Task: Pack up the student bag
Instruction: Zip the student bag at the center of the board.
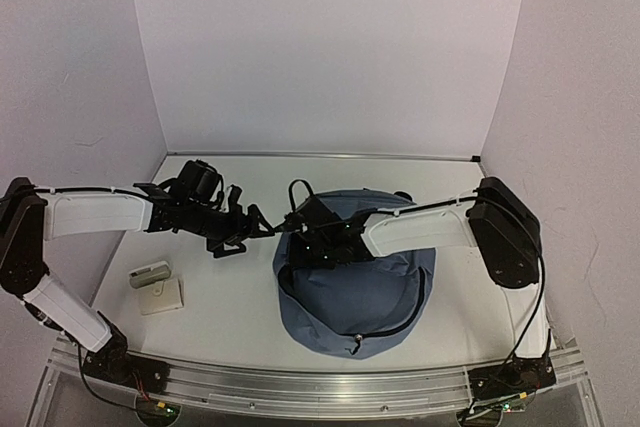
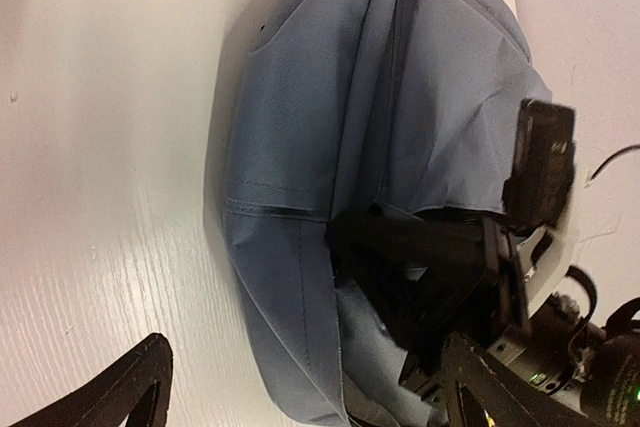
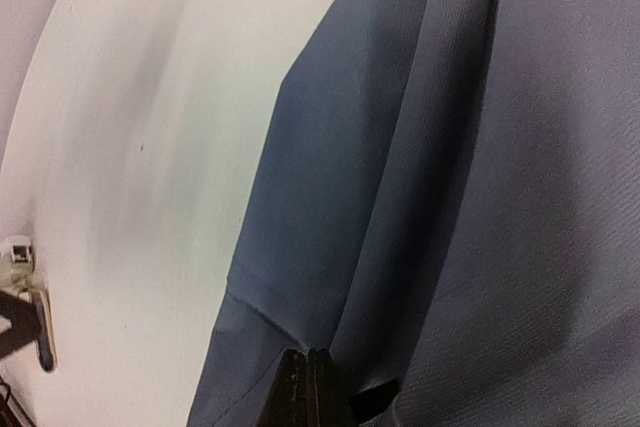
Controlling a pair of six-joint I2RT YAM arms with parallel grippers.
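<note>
The student bag [image 1: 365, 292], slate-blue fabric with a black zipper along its near edge, lies at the middle of the table. My right gripper [image 1: 300, 232] sits at the bag's upper left edge. In the right wrist view its fingertips [image 3: 305, 379] are pressed together on a raised fold of the bag's fabric [image 3: 400, 197]. My left gripper [image 1: 262, 226] hovers just left of that spot, open. In the left wrist view its gripper [image 2: 305, 392] has the two black fingers spread wide, and the bag's edge [image 2: 290, 247] lies beyond them with the right gripper's black body on top.
A small grey-and-white case [image 1: 150, 273] and a flat beige item [image 1: 162, 296] lie on the table left of the bag. A black cable loop [image 1: 298, 193] sticks up on my right gripper. White walls close in the table on three sides.
</note>
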